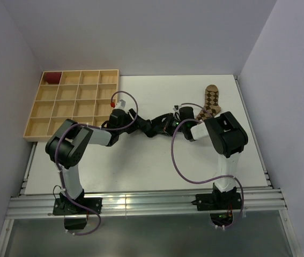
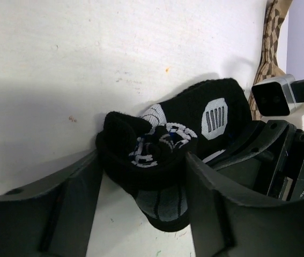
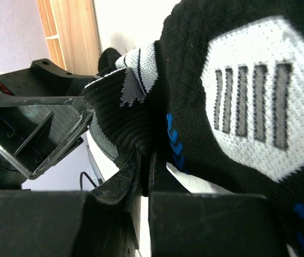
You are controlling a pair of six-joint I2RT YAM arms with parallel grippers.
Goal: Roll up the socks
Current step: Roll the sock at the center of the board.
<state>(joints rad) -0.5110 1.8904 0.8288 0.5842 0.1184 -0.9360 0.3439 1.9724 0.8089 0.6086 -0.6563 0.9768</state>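
Observation:
The black sock (image 2: 194,115) with grey-white patches lies mid-table, one end rolled into a bundle (image 2: 146,152). My left gripper (image 2: 143,160) straddles that bundle, and both fingers (image 2: 76,203) touch its sides. From the opposite side my right gripper (image 3: 145,160) is shut on a thin fold of the same sock (image 3: 237,107). In the top view both grippers meet over it, left (image 1: 153,126) and right (image 1: 172,123). The tan argyle sock (image 1: 212,101) lies flat behind the right arm; it also shows in the left wrist view (image 2: 272,48).
A wooden compartment tray (image 1: 71,100) stands at the back left, with a small dark red bundle (image 1: 51,78) in its far-left corner cell. The right arm's wrist camera (image 2: 275,96) sits close beside the black sock. Grey walls close in the table.

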